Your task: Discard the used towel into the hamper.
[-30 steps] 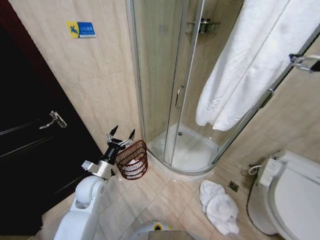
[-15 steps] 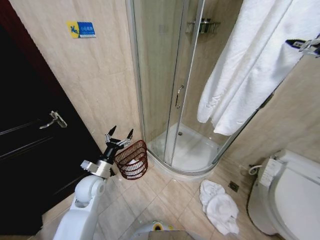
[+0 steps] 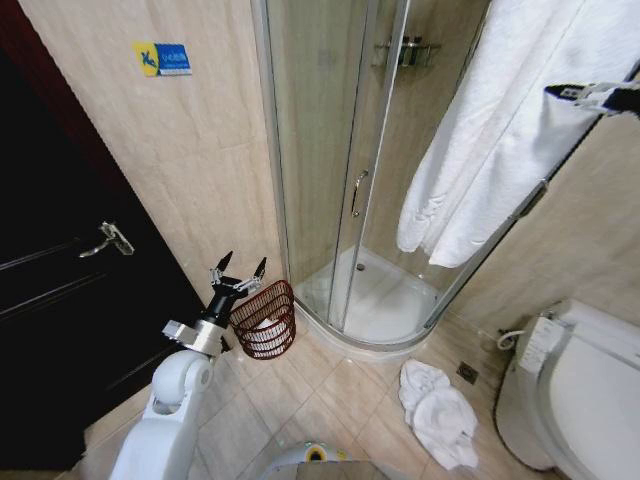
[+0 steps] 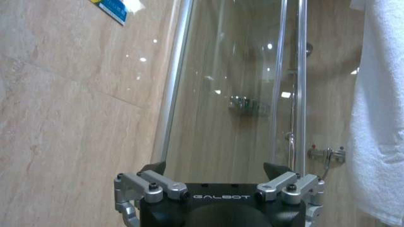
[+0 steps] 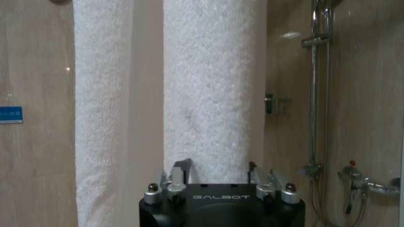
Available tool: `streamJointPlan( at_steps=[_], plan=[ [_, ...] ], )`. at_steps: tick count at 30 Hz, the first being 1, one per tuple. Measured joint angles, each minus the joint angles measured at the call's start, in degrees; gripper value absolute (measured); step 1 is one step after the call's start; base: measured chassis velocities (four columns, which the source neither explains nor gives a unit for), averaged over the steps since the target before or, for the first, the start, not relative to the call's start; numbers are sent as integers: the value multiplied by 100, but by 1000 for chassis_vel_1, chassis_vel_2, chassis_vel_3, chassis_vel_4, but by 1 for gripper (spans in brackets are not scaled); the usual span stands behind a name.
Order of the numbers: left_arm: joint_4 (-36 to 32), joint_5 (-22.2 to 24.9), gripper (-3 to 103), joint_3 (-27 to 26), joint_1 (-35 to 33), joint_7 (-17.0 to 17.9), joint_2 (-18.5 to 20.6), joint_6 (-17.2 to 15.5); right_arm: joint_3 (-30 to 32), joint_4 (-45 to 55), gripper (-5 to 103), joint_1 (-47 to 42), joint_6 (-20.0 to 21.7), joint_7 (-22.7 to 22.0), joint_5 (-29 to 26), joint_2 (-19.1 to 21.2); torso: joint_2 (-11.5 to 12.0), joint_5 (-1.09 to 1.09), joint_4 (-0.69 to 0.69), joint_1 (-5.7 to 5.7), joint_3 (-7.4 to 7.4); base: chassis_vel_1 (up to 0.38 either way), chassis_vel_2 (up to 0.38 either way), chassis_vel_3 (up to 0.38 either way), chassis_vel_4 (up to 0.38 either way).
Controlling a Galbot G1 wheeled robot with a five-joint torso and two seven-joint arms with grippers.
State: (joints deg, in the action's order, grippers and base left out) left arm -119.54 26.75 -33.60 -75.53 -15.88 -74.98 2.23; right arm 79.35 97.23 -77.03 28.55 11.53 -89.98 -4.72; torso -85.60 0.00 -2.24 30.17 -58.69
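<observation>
Two grippers are at work, and we report them in turn. Our right gripper (image 3: 560, 93) sits at the upper right of the head view, raised against the large white towel (image 3: 500, 130) that hangs over the shower rail; in the right wrist view its fingers (image 5: 181, 169) stand on either side of a hanging fold of that towel (image 5: 211, 85), close in on the cloth, and we judge them still apart, not yet clamped on it. Our left gripper (image 3: 238, 272) is at the lower left of the head view with its fingers spread apart, holding nothing, held up in that view just left of the hamper (image 3: 266, 320), which stands on the tiled floor between the dark door (image 3: 60, 300) and the glass shower enclosure (image 3: 330, 180). We judge the step in hand to be gripping the towel to draw it off its rail. To do it well, we would take a firm grip on a thick fold, lift the cloth clear of the rail before pulling, and keep the trailing length off the glass. Some white material lies inside the hamper; we cannot tell what it is. More white towels (image 3: 440, 410) lie crumpled on the floor near the toilet (image 3: 580, 390), at the lower right. How the hanging towel is attached above is out of frame.
</observation>
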Motion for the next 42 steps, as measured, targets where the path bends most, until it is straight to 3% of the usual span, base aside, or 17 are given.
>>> streamJointPlan(
  at_steps=[4,13,23,29,32,38,42],
  plan=[
    [-8,-3,100,25,26,0,9,-2,0,234,28,1,-36,-173,59,-142,0,0,0,0,0,0,0,0,0],
    [-28,-3,100,33,42,-7,37,-15,63,598,2,39,-132,-399,124,-369,0,-1,0,0,0,0,0,0,0],
    [-64,-2,100,73,59,-21,62,-29,239,1784,2,100,-361,-1171,365,-1052,0,0,0,0,0,0,0,0,0],
    [-74,3,100,24,14,-23,83,-25,577,2388,2,57,-415,-1219,587,-1405,0,-1,1,0,0,0,0,0,0],
    [-100,-8,100,0,-41,-24,75,-5,982,3223,2,-167,-365,-1261,607,-1865,0,-1,0,-1,1,0,0,0,0],
    [-223,-41,100,-60,-134,-19,57,0,1074,3976,2,-347,-160,-1411,583,-2569,0,-1,-1,-1,1,0,0,0,0],
    [-296,-46,100,-104,-204,-11,52,12,1022,4358,2,-690,50,-1398,793,-3363,0,1,-1,-1,1,0,0,0,0]
  ],
)
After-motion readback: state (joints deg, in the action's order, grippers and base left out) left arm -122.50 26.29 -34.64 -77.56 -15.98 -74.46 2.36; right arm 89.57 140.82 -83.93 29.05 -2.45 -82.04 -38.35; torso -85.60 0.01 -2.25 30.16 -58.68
